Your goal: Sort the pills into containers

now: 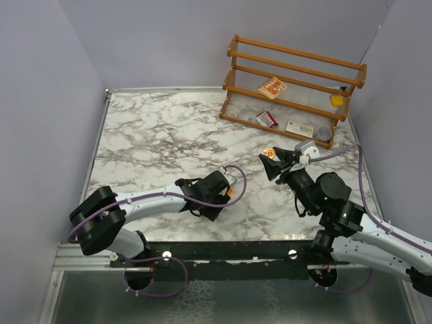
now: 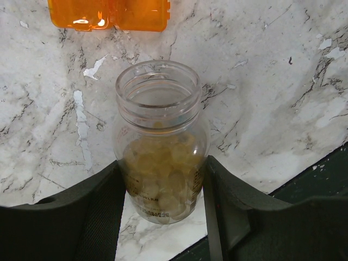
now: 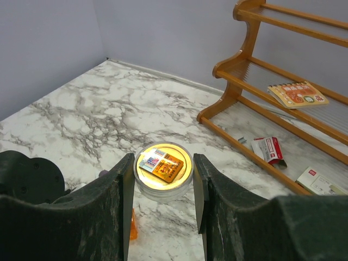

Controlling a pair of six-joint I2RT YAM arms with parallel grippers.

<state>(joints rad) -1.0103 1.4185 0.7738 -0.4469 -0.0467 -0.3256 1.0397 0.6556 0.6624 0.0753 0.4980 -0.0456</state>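
Across the left and far-left of the white-and-grey veined marble tabletop [image 1: 155, 135] the surface lies open. It is bounded by plain grey walls [image 1: 40, 101] on the left, far and right sides, and by a metal rail [image 1: 81, 258] along the near edge.

Far right: a two-tier orange-brown wooden rack [image 1: 297, 74] with ribbed clear shelves fills that corner. It carries a red-and-yellow booklet [image 1: 272, 88]; on the marble beneath the shelves are a red-and-white packet [image 1: 266, 119], a flat white packet [image 1: 299, 128] and a clear round tub [image 1: 322, 133].

Near centre, close to the near edge: the left gripper [image 1: 219, 194] pinches the small clear cylindrical jar [image 2: 160, 136] by its lower body, with black padded fingers [image 2: 98, 212] pressed on both sides. The jar's mouth is open and its neck threaded; tan-yellow rounded pills show inside. The translucent bright orange plastic box [image 2: 109, 12] lies flat on the marble just beyond the jar, not touching it.

Right of centre: the right gripper [image 3: 163, 175] clamps a round clear-rimmed yellow cap [image 3: 162, 163] bearing a small printed label. The cap is held above the tabletop, short of the rack.
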